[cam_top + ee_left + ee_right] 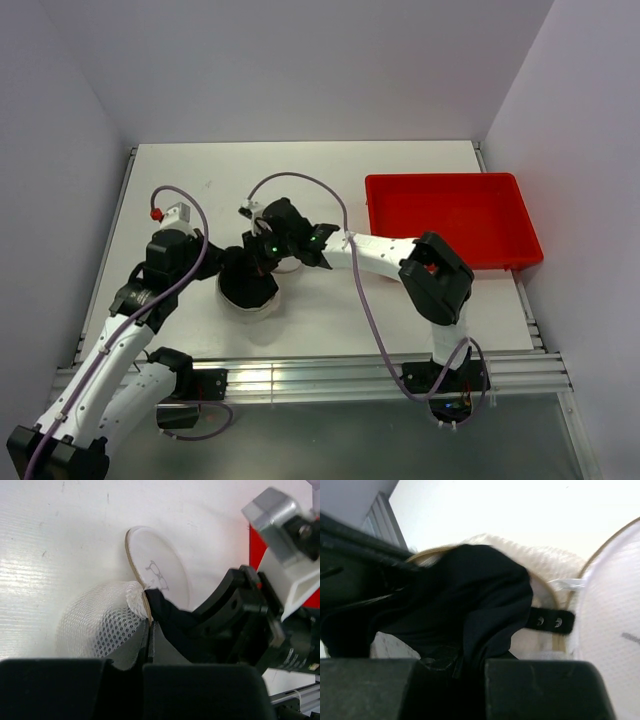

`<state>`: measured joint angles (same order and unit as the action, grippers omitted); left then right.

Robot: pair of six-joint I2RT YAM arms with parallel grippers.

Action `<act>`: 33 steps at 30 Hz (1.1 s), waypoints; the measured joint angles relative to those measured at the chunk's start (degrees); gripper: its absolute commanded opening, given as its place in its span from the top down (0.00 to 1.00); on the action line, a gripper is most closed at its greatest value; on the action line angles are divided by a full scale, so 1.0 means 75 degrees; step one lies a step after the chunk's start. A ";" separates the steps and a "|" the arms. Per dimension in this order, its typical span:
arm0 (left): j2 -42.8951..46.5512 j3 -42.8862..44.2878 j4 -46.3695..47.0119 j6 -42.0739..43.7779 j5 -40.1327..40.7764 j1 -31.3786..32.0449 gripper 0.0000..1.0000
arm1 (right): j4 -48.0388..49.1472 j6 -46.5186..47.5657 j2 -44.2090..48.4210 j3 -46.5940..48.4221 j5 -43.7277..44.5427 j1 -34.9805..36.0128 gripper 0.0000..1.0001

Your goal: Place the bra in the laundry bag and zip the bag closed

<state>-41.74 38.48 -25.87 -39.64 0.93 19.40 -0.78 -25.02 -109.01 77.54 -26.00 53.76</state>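
The laundry bag [256, 302] is a small white mesh cylinder in the middle of the table, its mesh wall [97, 625] bulging to the left. Its round flat lid [161, 569], with a small black mark, hangs open behind the mouth. My left gripper [148, 632] is shut on the bag's tan rim. The black bra [470, 590] is bunched over the bag's mouth, and its hook strap [552, 621] lies across the rim. My right gripper [470, 666] is shut on the bra's fabric just above the opening. In the top view both grippers meet over the bag [262, 258].
A red rectangular plastic bin [452, 218] stands at the back right of the white table [200, 180]. Grey walls close in the table on three sides. A metal rail [330, 375] runs along the near edge by the arm bases.
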 measured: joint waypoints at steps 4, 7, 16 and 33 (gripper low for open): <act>-0.0038 -0.0064 0.0172 -0.0003 -0.0015 -0.0067 1.00 | -0.0323 0.0152 -0.0055 0.0079 0.0003 0.0245 1.00; -0.0070 -0.0160 0.0423 -0.0012 -0.0026 -0.0070 1.00 | -0.0775 0.0385 -0.0055 0.0154 0.0015 0.0358 1.00; -0.0041 -0.0463 0.1559 -0.0423 -0.0580 -0.0076 1.00 | -0.1113 -0.0108 -0.0154 0.0440 0.0906 0.0597 1.00; 0.0507 -0.0181 -0.0099 -0.0714 0.0662 -0.0105 1.00 | 0.0813 -0.2725 -0.0638 -0.0513 0.2725 0.0160 1.00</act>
<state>-37.93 37.12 -26.61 -44.99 5.89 18.61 5.32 -45.45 -113.80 73.69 -5.56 54.96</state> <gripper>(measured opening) 0.014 0.098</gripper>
